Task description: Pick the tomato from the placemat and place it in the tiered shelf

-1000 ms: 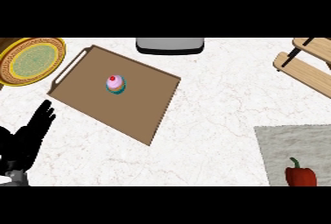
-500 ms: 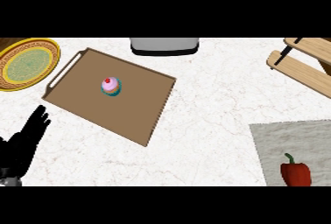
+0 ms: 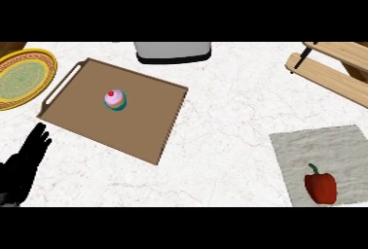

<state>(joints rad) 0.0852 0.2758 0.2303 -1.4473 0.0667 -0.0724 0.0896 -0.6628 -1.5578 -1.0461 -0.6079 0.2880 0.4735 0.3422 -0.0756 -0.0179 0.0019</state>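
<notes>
A red pepper-shaped vegetable [image 3: 321,187], green stem up, is lying on the grey placemat [image 3: 316,146] at the lower right of the desk [image 3: 230,141]; no tomato is showing, so this is presumably the task's thing. The wooden tiered shelf [image 3: 338,68] is standing well apart from it at the upper right, its visible boards bearing nothing. The left hand [image 3: 27,160] is resting at the lower left, fingers straight and apart, holding nothing. The right hand is showing nowhere. The picking step is judged pending: a hand needs bringing over the placemat. A tray [image 3: 137,121] is carrying a cupcake [image 3: 115,100].
</notes>
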